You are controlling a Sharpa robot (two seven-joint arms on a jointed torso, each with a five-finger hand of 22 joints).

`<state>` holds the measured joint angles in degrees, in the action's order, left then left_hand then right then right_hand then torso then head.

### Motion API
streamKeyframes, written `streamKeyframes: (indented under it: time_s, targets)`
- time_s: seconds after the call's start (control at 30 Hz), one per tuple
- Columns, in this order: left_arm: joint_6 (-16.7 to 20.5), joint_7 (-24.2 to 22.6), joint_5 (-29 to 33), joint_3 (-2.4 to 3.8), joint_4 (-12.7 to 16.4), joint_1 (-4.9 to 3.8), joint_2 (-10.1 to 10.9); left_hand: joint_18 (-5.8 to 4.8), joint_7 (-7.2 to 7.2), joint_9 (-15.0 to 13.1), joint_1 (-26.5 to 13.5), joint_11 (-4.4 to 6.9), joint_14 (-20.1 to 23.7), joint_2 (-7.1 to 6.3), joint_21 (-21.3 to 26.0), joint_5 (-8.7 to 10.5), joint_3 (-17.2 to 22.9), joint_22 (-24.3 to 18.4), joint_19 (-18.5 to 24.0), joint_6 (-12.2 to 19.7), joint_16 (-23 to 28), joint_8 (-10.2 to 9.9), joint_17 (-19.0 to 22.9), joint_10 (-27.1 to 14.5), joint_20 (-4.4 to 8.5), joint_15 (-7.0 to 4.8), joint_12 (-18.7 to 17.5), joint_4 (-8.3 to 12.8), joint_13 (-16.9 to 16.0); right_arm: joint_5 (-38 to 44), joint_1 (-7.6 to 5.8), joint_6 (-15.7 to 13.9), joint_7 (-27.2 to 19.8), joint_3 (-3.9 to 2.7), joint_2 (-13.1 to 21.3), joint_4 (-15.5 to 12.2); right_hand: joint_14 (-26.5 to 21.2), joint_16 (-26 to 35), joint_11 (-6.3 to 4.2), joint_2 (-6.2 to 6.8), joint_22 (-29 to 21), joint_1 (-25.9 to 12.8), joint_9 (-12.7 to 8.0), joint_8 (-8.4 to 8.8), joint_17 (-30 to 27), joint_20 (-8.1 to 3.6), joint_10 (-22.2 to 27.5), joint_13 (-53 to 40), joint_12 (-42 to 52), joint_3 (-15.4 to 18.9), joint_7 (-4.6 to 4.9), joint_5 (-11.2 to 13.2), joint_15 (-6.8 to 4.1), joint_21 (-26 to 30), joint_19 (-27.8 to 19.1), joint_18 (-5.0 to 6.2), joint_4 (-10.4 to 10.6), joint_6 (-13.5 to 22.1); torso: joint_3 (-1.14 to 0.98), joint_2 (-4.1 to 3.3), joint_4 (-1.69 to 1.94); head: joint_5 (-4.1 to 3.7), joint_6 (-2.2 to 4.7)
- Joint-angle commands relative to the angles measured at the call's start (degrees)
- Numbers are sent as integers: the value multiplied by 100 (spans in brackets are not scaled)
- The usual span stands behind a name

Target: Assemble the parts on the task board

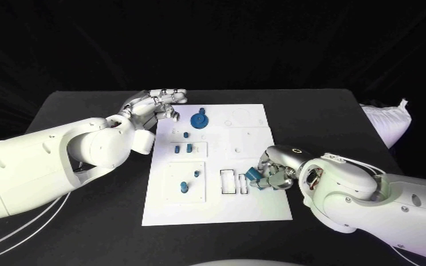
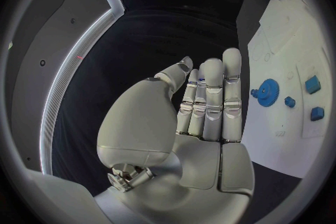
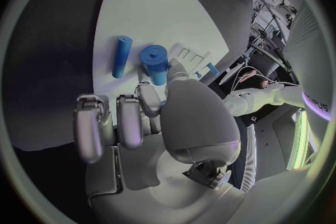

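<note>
The white task board (image 1: 257, 207) lies in the middle of the black table. A blue gear (image 1: 200, 120) sits near its far end, also seen as the gear (image 2: 267, 91) in the left wrist view. Small blue parts (image 1: 183, 149) stand in the board's left column, and another blue peg (image 1: 184, 186) stands nearer me. My left hand (image 1: 158, 104) hovers off the board's far left corner, fingers straight (image 2: 212, 102), holding nothing. My right hand (image 1: 273, 175) is over the board's right side and pinches a blue cylinder (image 3: 155, 63) beside the narrow slots (image 1: 234, 182). A blue rod (image 3: 121, 56) lies next to it.
A white bag (image 1: 391, 123) sits at the table's right edge. Bare black tabletop (image 1: 88, 109) stretches left of the board and beyond its far end. White cables (image 1: 26, 226) hang below my left arm.
</note>
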<state>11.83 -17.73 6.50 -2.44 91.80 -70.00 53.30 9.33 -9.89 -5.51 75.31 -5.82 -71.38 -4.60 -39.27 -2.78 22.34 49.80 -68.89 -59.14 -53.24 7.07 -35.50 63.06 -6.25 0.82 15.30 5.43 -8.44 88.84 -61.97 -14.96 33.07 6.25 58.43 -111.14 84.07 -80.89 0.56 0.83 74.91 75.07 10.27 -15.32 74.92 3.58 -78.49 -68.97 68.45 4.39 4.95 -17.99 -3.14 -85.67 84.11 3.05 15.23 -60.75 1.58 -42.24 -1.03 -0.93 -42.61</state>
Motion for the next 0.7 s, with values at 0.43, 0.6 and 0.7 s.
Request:
streamKeyframes:
  time_s: [0.43, 0.6, 0.7]
  targets:
    - [-166, 7, -19, 2, -9, 33, -27, 68, -8, 7, -4, 17, 41, 41, 14, 5, -31, -5, 27, 47, 6, 27, 5, -41, -28, -1, 32, 6, -5, -968, -60, -1081, -101, 19, 146, -368, 332, -30, -77, -299, 672, 230, 236, -109, 33, -101, -98, -29, -54, -38, -72, -400, -81, -28, 31, -100, 12, -82, 2, -1, 14, -6, 13]
    - [-171, 14, -19, 2, -13, 39, -29, 68, -8, 7, -4, 17, 41, 41, 14, 5, -31, -5, 27, 47, 6, 27, 5, -41, -28, -1, 32, 6, -5, -1167, -72, -979, -101, 17, 7, -351, 331, -27, -75, -303, 672, 193, 266, -107, 29, -104, -100, -31, -73, -11, -69, -464, -81, -27, 31, -99, 52, -73, 6, 2, 7, 18, 8]
    - [-174, 14, -19, 2, -14, 40, -31, 68, -8, 7, -4, 17, 41, 41, 14, 5, -31, -5, 27, 47, 6, 27, 5, -41, -28, -1, 32, 6, -5, -1232, -74, -865, -90, 17, -91, -328, 332, -27, -72, -314, 675, 139, 287, -105, 30, -104, -105, -36, -82, 18, -65, -488, -78, -28, 33, -100, 96, -68, 7, 0, 9, 27, 3]
